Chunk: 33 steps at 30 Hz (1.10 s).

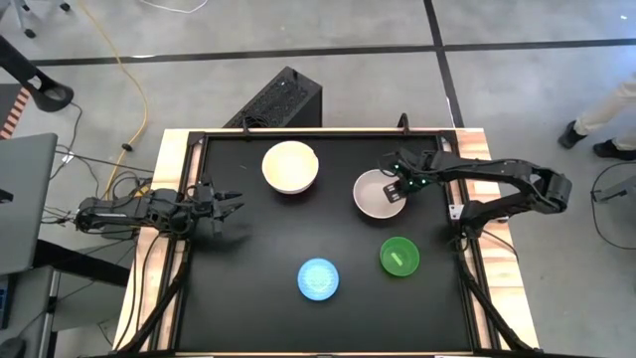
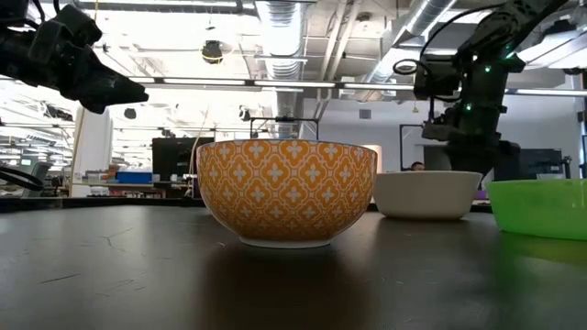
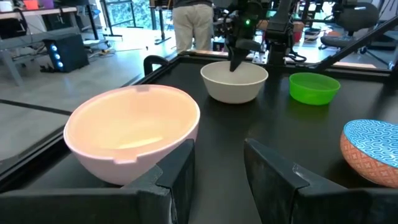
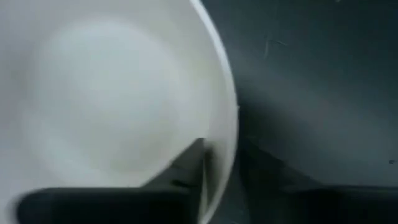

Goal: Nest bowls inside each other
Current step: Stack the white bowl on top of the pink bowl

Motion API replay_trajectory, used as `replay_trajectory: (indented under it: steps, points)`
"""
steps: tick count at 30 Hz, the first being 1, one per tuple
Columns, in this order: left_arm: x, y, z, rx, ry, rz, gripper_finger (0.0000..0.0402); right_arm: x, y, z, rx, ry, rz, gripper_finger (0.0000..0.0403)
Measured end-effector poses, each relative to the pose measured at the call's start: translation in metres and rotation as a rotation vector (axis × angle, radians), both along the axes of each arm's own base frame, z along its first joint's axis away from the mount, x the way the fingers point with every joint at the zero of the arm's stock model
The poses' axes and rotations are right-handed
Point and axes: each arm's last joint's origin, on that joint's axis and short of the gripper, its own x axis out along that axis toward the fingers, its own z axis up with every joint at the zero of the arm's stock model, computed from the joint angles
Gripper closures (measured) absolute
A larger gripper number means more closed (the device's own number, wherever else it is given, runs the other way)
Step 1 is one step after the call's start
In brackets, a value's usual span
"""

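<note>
Bowls: four on table — cream (image 1: 290, 166), white (image 1: 381, 193), green (image 1: 399, 257), blue (image 1: 318, 279).

- You see a matt black tabletop (image 1: 258, 249), faintly scuffed.
- Your beige bowl (image 3: 234, 81) looks smooth, matt plastic.
- The green bowl (image 3: 314, 88) is glossy, translucent plastic.
- The pink bowl (image 3: 132, 132) glows smooth and satiny.

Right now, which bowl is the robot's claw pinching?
The plain white bowl near the table's back right. The right gripper has one finger inside its rim and one outside. The cream, green and blue bowls sit untouched.
</note>
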Motion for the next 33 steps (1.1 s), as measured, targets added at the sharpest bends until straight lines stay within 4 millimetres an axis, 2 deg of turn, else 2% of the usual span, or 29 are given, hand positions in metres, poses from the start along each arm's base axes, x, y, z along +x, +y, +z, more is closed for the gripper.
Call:
replay_trajectory:
  steps: [2, 3, 7, 10, 14, 22, 25, 28, 33]
  points:
    - [0.0, 0.0, 0.0, 0.0, 0.0, 0.0, 0.0274, 0.001, 0.0, 0.001, -0.003, -0.006, 0.005, 0.0364]
    - [0.0, 0.0, 0.0, 0.0, 0.0, 0.0, 0.0274, 0.002, 0.0, 0.002, 0.004, -0.023, 0.015, 0.038]
    - [0.0, 0.0, 0.0, -0.001, -0.001, 0.0, 0.0274, 0.003, -0.002, 0.007, 0.045, -0.044, 0.026, 0.0383]
    - [0.0, 0.0, 0.0, -0.002, -0.001, 0.0, 0.0274, 0.008, -0.006, 0.021, 0.031, -0.083, 0.025, 0.0394]
    - [0.0, 0.0, 0.0, -0.002, -0.001, -0.001, 0.0274, 0.016, -0.012, 0.047, -0.007, -0.126, 0.026, 0.0396]
    - [0.0, 0.0, 0.0, -0.002, -0.001, -0.001, 0.0274, 0.038, -0.018, 0.119, -0.102, -0.282, 0.062, 0.0396]
    - [0.0, 0.0, 0.0, -0.001, -0.001, 0.0, 0.0274, 0.054, -0.021, 0.139, -0.132, -0.321, 0.095, 0.0396]
    - [0.0, 0.0, 0.0, -0.002, -0.001, -0.001, 0.0274, 0.08, -0.026, 0.152, -0.17, -0.332, 0.142, 0.0396]
    - [0.0, 0.0, 0.001, -0.003, -0.015, -0.001, 0.0274, 0.138, -0.043, 0.152, -0.195, -0.322, 0.243, 0.0396]
